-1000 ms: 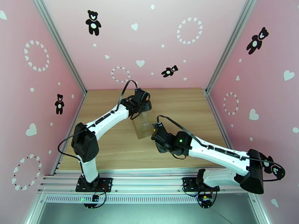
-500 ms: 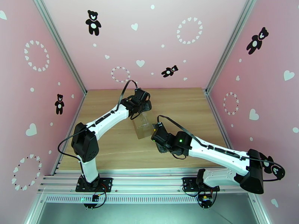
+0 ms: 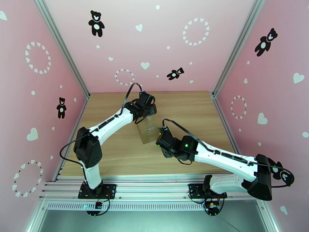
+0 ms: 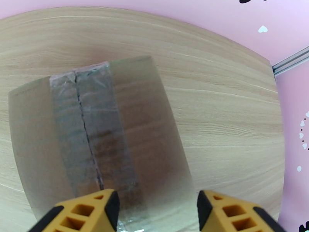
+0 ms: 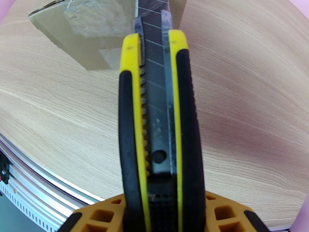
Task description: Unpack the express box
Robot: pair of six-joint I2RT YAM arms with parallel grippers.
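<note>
the box (image 3: 146,130) lies flat on the table (image 3: 193,109), about in its middle, with the taped top up. a strip of clear tape (image 4: 92,132) runs along the top of the box, and a thin dark line goes down the middle of this strip, along the seam.

my left gripper (image 4: 158,207) hangs above the far end of the box and points down at it. its fingers (image 4: 96,209) are wide apart. in the left wrist view one is seen over the tape and the other just past the side edge of the box. i cannot tell if they touch the box.

my right gripper (image 3: 160,143) is at the near right corner of the box. it is closed tight on a knife (image 5: 156,113) with a yellow and black handle. the blade (image 5: 152,12) is pushed out of the handle and points toward the box. in the right wrist view the blade passes over an edge of the box, and its tip is cut off by the top of the picture, so i cannot tell if it touches the cardboard.

my two arms reach the box from opposite sides, the left one from its far left, the right one from its near right.
</note>
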